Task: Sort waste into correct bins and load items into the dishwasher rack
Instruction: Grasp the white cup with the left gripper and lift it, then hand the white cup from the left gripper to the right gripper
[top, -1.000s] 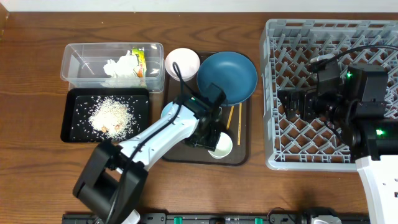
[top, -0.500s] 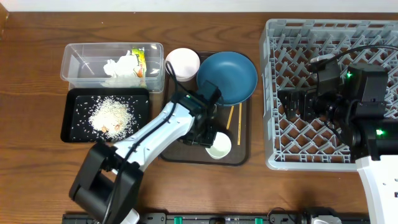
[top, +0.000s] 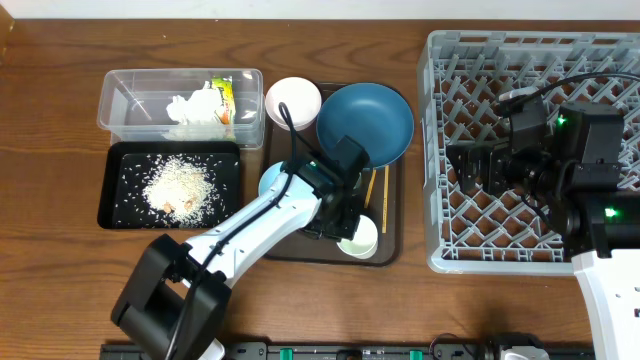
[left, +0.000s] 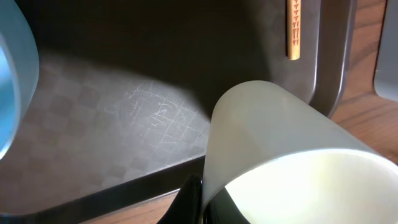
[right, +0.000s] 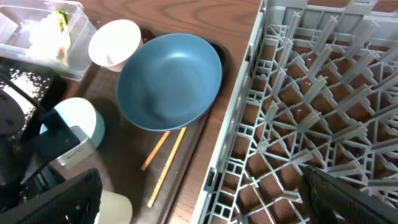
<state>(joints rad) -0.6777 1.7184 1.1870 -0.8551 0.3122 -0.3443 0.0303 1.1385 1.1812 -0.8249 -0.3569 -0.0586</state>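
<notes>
My left gripper is shut on the wall of the small white cup, one finger inside and one outside. The cup stands at the front right of the brown serving tray. Also on that tray are the dark blue bowl, the light blue bowl, the pink bowl and the wooden chopsticks. My right gripper hangs open and empty over the left part of the dishwasher rack.
The clear tub at the back left holds crumpled tissue and a yellow-green wrapper. In front of it, the black tray holds rice grains. Bare wooden table lies between serving tray and rack.
My left gripper has shut on the white cup's wall, and the cup has shifted slightly toward the tray's front right corner. The right arm has not moved.
</notes>
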